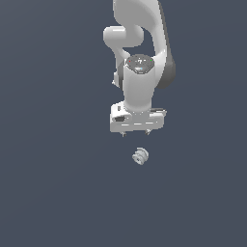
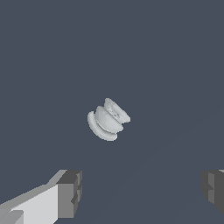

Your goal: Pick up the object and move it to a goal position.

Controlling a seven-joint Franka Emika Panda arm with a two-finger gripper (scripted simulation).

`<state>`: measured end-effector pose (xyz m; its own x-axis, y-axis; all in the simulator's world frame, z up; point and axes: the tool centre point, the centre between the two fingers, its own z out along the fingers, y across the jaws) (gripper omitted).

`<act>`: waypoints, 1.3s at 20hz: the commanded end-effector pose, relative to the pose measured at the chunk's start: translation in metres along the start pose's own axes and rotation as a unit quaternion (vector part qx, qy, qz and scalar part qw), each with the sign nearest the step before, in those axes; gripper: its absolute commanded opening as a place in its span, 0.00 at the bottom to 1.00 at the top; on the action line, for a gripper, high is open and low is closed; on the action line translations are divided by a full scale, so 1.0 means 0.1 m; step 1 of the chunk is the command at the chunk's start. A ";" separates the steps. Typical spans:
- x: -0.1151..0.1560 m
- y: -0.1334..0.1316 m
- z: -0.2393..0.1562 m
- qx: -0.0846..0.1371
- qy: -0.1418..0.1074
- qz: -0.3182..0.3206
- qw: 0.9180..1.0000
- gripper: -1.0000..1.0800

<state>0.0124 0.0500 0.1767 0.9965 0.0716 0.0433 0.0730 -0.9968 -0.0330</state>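
Observation:
The object (image 1: pixel 140 156) is a tiny pale grey ribbed piece like a short stack of discs, lying on its side on the dark grey floor. It also shows in the wrist view (image 2: pixel 108 119), free and untouched. My gripper (image 1: pixel 136 133) hangs from the white arm just beyond the object in the exterior view, its two small fingertips barely showing under the hand. In the wrist view my gripper (image 2: pixel 142 192) is open wide, with one dark pad (image 2: pixel 70 193) and the other pad (image 2: pixel 213 189) far apart. The object lies ahead of the gap, not between the pads.
The white arm (image 1: pixel 140 53) rises behind the gripper in the exterior view. The floor (image 1: pixel 48 193) is a plain dark grey surface with no other objects in view.

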 end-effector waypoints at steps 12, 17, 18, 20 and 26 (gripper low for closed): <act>0.11 -0.08 0.23 -0.002 -0.006 0.103 0.995 0.96; 0.16 -0.13 0.38 -0.005 -0.010 0.165 0.986 0.96; 0.17 -0.14 0.41 -0.005 -0.010 0.177 0.984 0.96; 0.20 -0.16 0.47 -0.007 -0.011 0.201 0.979 0.96; 0.26 -0.21 0.64 -0.013 -0.014 0.273 0.962 0.96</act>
<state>0.0374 0.0737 0.1186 0.9039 -0.4277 0.0015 -0.4276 -0.9037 -0.0214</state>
